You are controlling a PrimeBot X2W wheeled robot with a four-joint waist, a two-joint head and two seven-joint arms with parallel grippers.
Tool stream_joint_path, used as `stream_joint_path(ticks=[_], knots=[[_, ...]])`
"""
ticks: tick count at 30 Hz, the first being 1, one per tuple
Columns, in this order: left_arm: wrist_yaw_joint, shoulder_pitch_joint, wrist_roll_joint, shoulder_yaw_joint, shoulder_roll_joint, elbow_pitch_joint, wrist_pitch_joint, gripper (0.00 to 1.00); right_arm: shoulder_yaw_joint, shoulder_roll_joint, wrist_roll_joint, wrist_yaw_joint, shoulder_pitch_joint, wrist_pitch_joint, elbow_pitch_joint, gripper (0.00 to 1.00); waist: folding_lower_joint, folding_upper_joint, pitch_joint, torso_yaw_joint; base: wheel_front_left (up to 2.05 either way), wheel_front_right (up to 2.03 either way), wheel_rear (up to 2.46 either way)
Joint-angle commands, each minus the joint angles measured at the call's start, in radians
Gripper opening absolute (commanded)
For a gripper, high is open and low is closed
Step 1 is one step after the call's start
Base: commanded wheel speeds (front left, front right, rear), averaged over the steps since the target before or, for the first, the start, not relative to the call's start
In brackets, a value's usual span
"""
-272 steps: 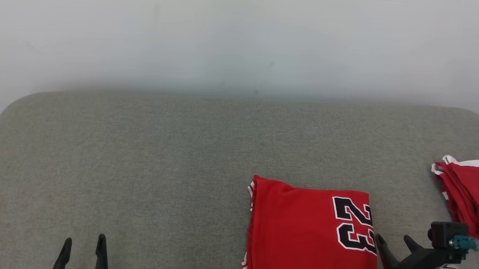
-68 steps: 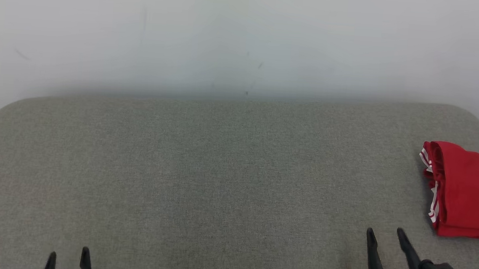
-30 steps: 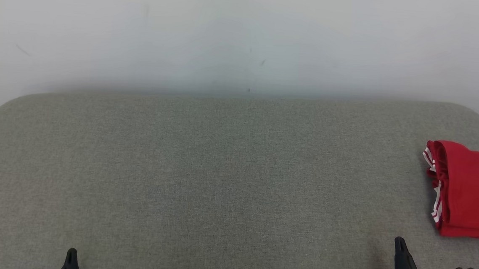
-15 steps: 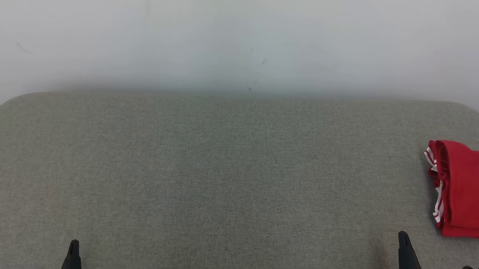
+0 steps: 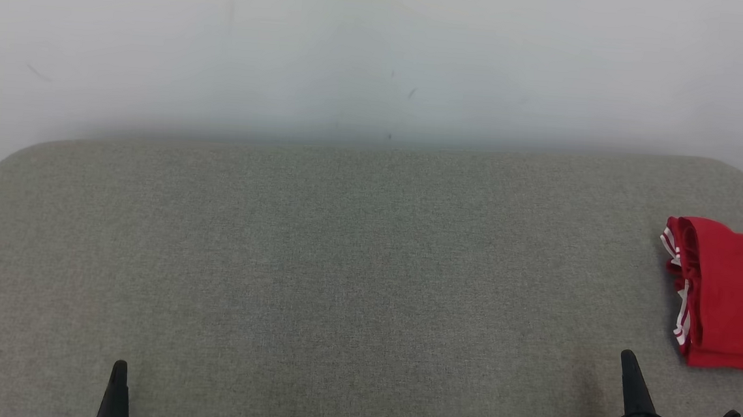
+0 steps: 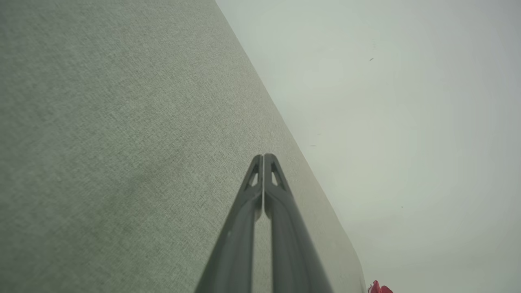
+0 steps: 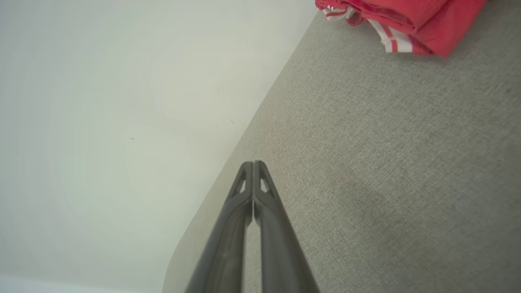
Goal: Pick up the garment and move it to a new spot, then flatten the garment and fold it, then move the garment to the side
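Left claw, right claw: both pinched together, empty, low over the grey counter. Folded red jersey lies at the right edge. We judge it set aside, nothing left to grip.

Fingers pressed together over cushion

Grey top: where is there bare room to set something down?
Nearly all of the grey top is bare, from the wall edge forward, between the left gripper and the garment. The right end is crowded: the garment lies there, with the right gripper near it.
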Motion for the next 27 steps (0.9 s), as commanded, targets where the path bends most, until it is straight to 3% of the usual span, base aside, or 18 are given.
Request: stream_joint_path(ticks=[1, 27], knots=[[-0.004, -0.024, -0.024, 0.000, 0.006, -0.011, 0.007, 0.00, -0.005, 0.001, 0.027, 0.000, -0.019, 0.006, -0.012, 0.00, 0.0000, 0.0000, 0.000, 0.000, 0.00, 0.00, 0.00], [-0.010, -0.065, -0.259, -0.001, 0.007, -0.009, 0.070, 0.00, -0.025, 0.006, 0.279, 0.001, -0.036, 0.066, -0.033, 0.00, 0.0000, 0.0000, 0.008, 0.006, 0.00, 0.00, 0.00]])
